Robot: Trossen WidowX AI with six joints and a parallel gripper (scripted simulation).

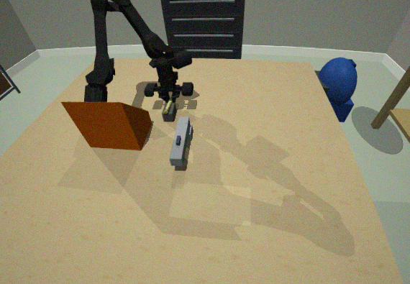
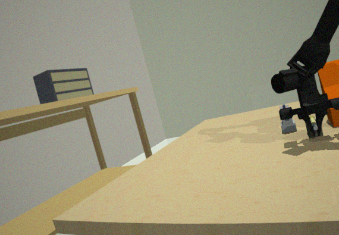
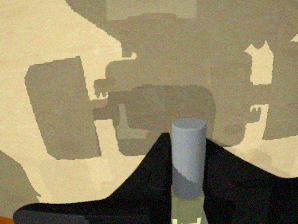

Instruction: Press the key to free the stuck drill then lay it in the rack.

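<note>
My gripper (image 1: 167,103) (image 2: 316,135) (image 3: 177,139) points down, low over the table, and is shut on the drill (image 1: 167,107) (image 2: 315,127) (image 3: 189,150). The drill shows a smooth grey cylinder end and a pale yellow part, with a black finger on each side. In the top view its yellow part lies over a small dark grey block (image 1: 169,117), perhaps the rack. Whether drill and block touch is not clear. A long grey-blue housing (image 1: 182,129) (image 2: 288,127) lies beside them, apart from the drill, with a small dark key (image 1: 178,140) (image 2: 283,106) on its top.
A large orange wedge-shaped box (image 1: 111,125) (image 2: 332,77) stands beside the gripper and housing, close to the arm's base. The wooden table (image 1: 288,120) (image 2: 223,174) has its edge well away from them. A blue object (image 1: 338,80) stands off the table.
</note>
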